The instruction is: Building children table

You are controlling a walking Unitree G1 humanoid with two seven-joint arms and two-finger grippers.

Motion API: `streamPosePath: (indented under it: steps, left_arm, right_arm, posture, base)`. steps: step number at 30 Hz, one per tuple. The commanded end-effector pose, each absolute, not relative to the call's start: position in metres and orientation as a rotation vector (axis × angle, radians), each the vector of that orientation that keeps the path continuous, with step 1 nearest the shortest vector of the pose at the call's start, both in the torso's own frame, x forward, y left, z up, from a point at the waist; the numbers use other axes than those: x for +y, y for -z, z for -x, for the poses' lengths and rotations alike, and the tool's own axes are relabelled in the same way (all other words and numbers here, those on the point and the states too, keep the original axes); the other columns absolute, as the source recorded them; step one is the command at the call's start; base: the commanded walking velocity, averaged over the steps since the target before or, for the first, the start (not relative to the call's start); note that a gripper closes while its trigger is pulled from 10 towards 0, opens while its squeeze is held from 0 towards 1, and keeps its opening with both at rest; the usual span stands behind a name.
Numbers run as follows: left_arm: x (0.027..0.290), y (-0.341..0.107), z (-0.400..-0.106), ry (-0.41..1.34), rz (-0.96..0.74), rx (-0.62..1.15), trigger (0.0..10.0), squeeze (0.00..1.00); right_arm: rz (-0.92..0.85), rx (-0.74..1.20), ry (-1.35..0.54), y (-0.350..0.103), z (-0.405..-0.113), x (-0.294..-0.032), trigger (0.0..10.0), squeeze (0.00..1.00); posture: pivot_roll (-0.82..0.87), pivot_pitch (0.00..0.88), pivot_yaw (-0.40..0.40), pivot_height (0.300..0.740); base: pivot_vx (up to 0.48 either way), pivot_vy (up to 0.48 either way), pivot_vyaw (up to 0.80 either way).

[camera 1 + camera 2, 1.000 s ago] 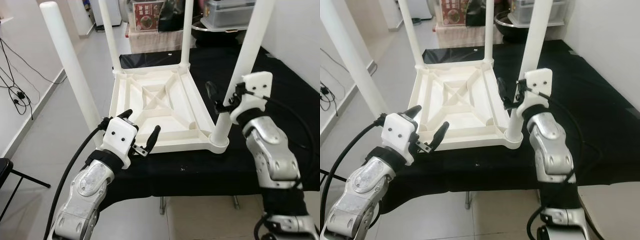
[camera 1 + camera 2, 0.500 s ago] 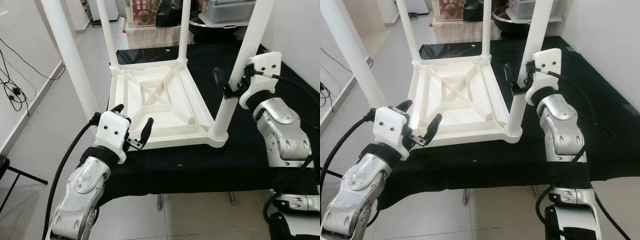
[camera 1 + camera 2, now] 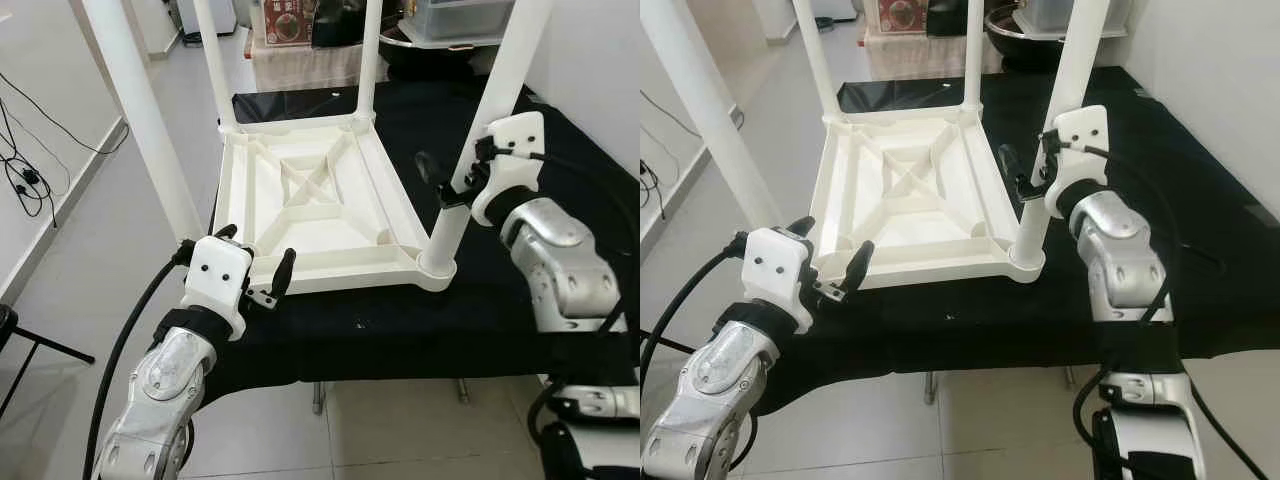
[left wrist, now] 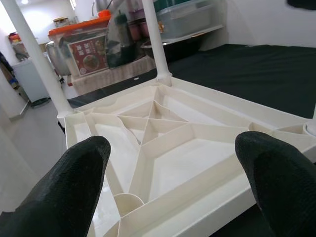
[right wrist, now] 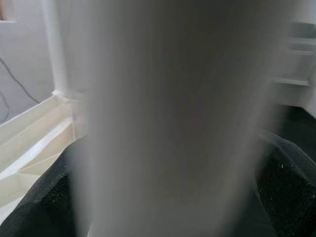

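Note:
A white children's table [image 3: 310, 200] lies upside down on a black-covered table [image 3: 400, 320], with its legs pointing up. My right gripper [image 3: 455, 185] is open around the near-right leg [image 3: 490, 100], which passes between its black fingers [image 5: 289, 190] close to the palm. At the near-left corner of the white table my left gripper [image 3: 255, 262] is open with nothing between its fingers [image 4: 74, 187]; the ribbed underside [image 4: 163, 143] lies just ahead of it. The near-left leg [image 3: 140, 110] rises beside this gripper, its lower end hidden behind it.
Two far legs [image 3: 215, 70] [image 3: 368, 60] stand at the back corners. Storage boxes and a dark bowl [image 3: 450, 20] crowd the far end. Cables [image 3: 25, 170] hang against the wall on the left, by a black stool [image 3: 10, 335]. A white wall runs along the right.
My left gripper is still at the frame's near-left corner. The right gripper stays around the near-right leg. The camera has shifted slightly.

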State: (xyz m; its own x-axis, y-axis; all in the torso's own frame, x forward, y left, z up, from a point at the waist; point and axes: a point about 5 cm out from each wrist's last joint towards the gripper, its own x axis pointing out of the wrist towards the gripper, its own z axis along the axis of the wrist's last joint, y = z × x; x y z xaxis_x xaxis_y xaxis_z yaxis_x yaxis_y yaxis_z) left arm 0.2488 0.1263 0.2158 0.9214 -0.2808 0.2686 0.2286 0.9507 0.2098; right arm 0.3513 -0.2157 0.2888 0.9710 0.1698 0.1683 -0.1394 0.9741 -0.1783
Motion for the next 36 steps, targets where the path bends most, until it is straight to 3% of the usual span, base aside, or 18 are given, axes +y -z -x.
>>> streamPosePath:
  steps: [1, 17, 19, 30, 31, 36]
  left_arm:
    - [0.128, -0.214, -0.249, 0.248, -0.175, -0.288, 10.0, 0.00]
    - [0.126, -0.214, -0.250, 0.252, -0.169, -0.290, 10.0, 0.00]
    - [0.126, -0.215, -0.250, 0.245, -0.166, -0.294, 10.0, 0.00]
    - [0.126, -0.220, -0.250, 0.239, -0.165, -0.310, 10.0, 0.00]
    - [0.125, -0.221, -0.250, 0.245, -0.161, -0.313, 10.0, 0.00]
    - [0.123, -0.223, -0.249, 0.269, -0.152, -0.319, 10.0, 0.00]
  right_arm:
    - [0.142, -0.200, -0.171, -0.299, -0.348, -0.217, 10.0, 0.00]
    - [0.201, -0.279, -0.258, -0.374, -0.343, -0.228, 10.0, 0.00]
    - [0.202, -0.292, -0.257, -0.399, -0.343, -0.229, 10.0, 0.00]
    - [0.168, -0.270, -0.213, -0.415, -0.343, -0.240, 10.0, 0.00]
    - [0.155, -0.243, -0.208, -0.410, -0.344, -0.241, 0.0, 0.00]
    - [0.125, -0.173, -0.204, -0.399, -0.348, -0.243, 0.0, 0.00]
  posture:
    - [-0.04, 0.101, 0.003, 0.740]
    - [-0.06, 0.099, -0.011, 0.740]
    - [-0.06, 0.100, -0.023, 0.740]
    - [-0.06, 0.106, -0.035, 0.740]
    - [-0.06, 0.108, -0.035, 0.740]
    - [-0.06, 0.109, -0.035, 0.740]
  base:
    - [0.000, 0.000, 0.00]
    - [0.000, 0.000, 0.00]
    - [0.000, 0.000, 0.00]
    - [0.000, 0.000, 0.00]
    - [0.000, 0.000, 0.00]
    - [0.000, 0.000, 0.00]
